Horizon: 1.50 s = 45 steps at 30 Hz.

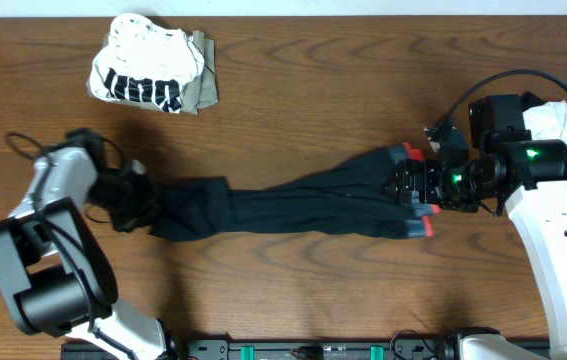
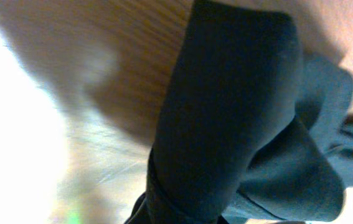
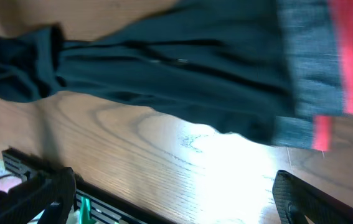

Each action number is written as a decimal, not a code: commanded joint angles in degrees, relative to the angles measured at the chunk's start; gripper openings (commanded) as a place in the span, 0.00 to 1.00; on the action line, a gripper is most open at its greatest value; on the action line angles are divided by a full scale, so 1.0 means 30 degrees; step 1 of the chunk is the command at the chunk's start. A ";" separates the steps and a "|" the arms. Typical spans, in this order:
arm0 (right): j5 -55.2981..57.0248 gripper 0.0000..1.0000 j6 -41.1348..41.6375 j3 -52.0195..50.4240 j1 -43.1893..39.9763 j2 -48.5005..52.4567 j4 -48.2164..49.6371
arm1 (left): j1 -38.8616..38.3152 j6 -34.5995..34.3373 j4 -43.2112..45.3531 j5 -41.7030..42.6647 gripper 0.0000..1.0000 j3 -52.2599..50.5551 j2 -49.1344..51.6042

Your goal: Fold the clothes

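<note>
**Desk:** Where to look for the long black trousers [image 1: 293, 205] of soft cloth?

**Photographer:** Across the middle of the brown wooden table [image 1: 313, 90], drawn out in a loose line from left to right. Leg ends bunched at the left. Grey waistband [image 1: 403, 165] edged in red-orange at the right.

**Desk:** And at the left gripper [image 1: 131, 205]?

**Photographer:** Clamped tight on the bunched leg ends. From the left wrist, nothing but dark folds close up against blurred wood. Fingers hidden by the cloth.

**Desk:** At the right gripper [image 1: 418, 190]?

**Photographer:** Spread wide over the waist end, holding nothing. From the right wrist, two dark fingertips [image 3: 313, 202] low in the frame, with bare wood between them and the waistband. Hard to tell from overhead whether touching the cloth.

**Desk:** Anything else on the table?

**Photographer:** At the far left corner, a crumpled white black-printed top [image 1: 143, 72], with an olive piece [image 1: 203, 85] pressed against its right side. Both well apart from the trousers. Along the near edge, a black rail [image 1: 303, 350] with green fittings.

**Desk:** Anything in the way?

**Photographer:** From overhead, the middle of the waistband covered by the right gripper and its wrist. Leg ends partly masked by the left gripper and its black cables [image 1: 23, 145].
</note>
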 commanded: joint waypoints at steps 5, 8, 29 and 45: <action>0.4357 0.99 0.3118 -0.0022 0.1821 -0.0015 0.0284 | 0.1064 -0.1792 -0.2623 -0.3650 0.06 0.2841 -0.1960; 0.4677 0.99 0.3621 -0.0022 0.2907 -0.0007 0.0954 | 0.0539 -0.2229 -0.2885 -0.4466 0.06 0.2994 -0.3315; 0.4692 0.99 0.4874 -0.0022 0.5756 0.0240 0.2222 | -1.0214 -0.5406 -0.2528 -0.6914 0.06 0.2958 -0.4845; 0.4699 0.99 0.4860 -0.0022 0.5763 0.0240 0.1690 | -1.4258 -0.6266 -0.1413 -0.7730 0.06 0.2783 -0.1574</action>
